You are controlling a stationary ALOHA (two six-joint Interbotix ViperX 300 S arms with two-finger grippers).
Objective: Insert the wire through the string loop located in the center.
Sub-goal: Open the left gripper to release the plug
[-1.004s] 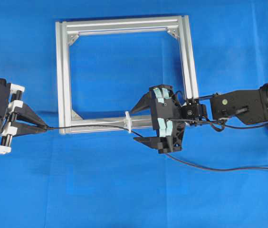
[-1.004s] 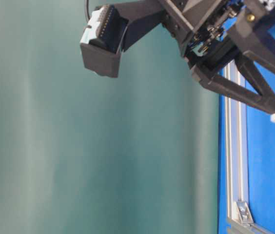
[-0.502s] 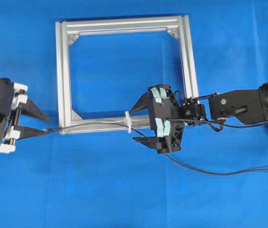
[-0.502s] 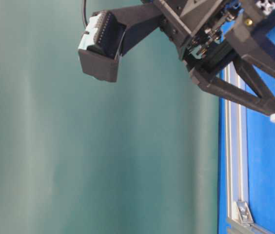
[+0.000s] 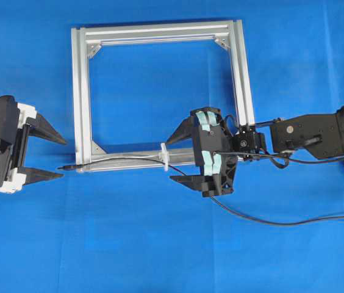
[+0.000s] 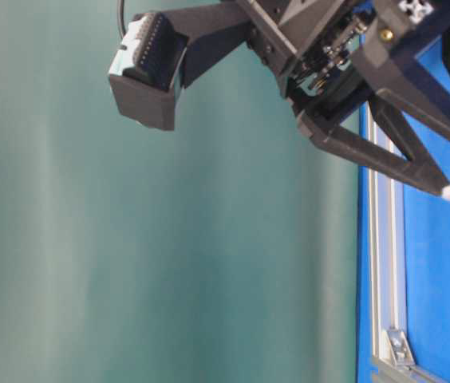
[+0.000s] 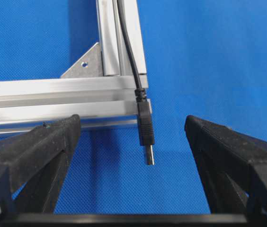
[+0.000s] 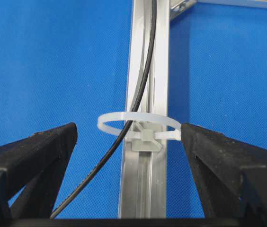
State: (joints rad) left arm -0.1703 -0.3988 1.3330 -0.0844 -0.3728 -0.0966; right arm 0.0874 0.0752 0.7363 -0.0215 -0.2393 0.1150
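On the blue-covered counter [image 5: 160, 244] lies a square silver aluminium frame [image 5: 82, 91]. Along its near bar runs the long thin black wire [image 5: 123, 160], already passed through the small white plastic string loop [image 8: 138, 124] standing at the bar's middle; its plug tip [image 7: 146, 135] lies free past the frame's left corner. The left tool [image 5: 46, 155] is spread wide around the tip, gripping nothing. The right tool [image 5: 179, 156] stands wide open either side of the loop, empty. The threading looks done; likely only withdrawal remains.
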